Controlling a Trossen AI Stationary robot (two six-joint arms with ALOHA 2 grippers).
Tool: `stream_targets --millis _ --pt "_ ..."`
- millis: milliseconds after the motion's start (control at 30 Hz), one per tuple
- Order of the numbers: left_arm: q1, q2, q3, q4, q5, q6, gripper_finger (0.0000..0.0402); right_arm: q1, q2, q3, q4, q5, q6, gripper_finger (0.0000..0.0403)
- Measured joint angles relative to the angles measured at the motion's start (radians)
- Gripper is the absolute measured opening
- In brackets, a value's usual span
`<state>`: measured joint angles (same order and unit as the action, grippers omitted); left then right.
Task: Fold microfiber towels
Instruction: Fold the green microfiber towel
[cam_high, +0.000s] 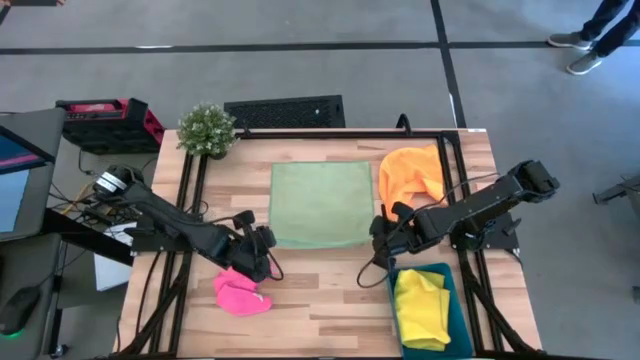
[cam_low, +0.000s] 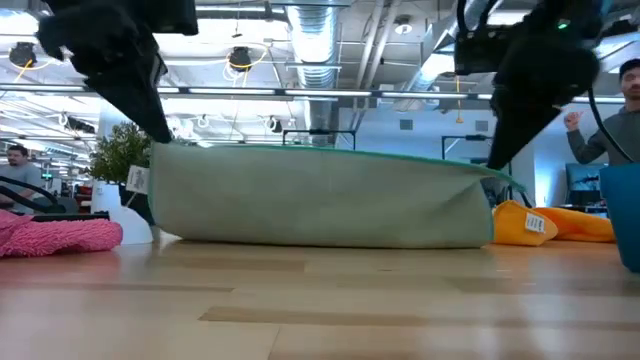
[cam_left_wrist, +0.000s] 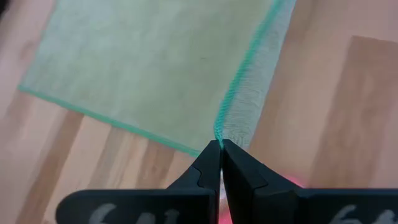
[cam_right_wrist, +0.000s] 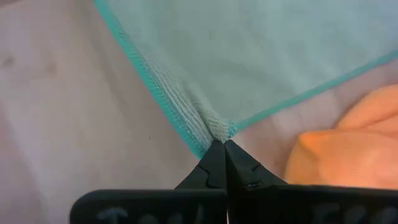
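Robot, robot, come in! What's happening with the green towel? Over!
Left gripper and right gripper each shut on a near corner of the light green microfiber towel. Near edge lifted. Nothing in the way.

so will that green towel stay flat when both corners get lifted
Probably not: the green towel already sags between the left claw and right claw, so it looks floppy. It seems light, since pinched corners alone hold its edge up.

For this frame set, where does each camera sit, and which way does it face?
High: overhead, looking straight down; both arms, green towel, pink towel, orange towel, yellow towel in tray.
Low: tabletop level, facing the room; arms descend onto lifted green edge.
Left wrist: left claw shut on green corner.
Right wrist: right claw shut on the other corner.
Shared: green towel, every view.
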<state>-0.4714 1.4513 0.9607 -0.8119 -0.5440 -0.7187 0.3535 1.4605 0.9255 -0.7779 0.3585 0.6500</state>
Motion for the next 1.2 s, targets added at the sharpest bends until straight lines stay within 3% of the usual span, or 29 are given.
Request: stream_targets --millis 467,767,1200 --pt "0.146 0.040 0.000 -0.012 -0.195 -0.050 0.0000 -0.245 0.000 0.000 0.015 0.157 -0.167 0.0006" --pt "0.276 0.040 0.000 -0.012 -0.231 -0.049 0.0000 -0.378 0.000 0.000 0.047 0.233 -0.281 0.0006" --pt "0.386 0.040 0.001 0.005 -0.219 -0.022 0.0000 -0.504 0.000 0.000 0.124 0.230 -0.396 0.0006"
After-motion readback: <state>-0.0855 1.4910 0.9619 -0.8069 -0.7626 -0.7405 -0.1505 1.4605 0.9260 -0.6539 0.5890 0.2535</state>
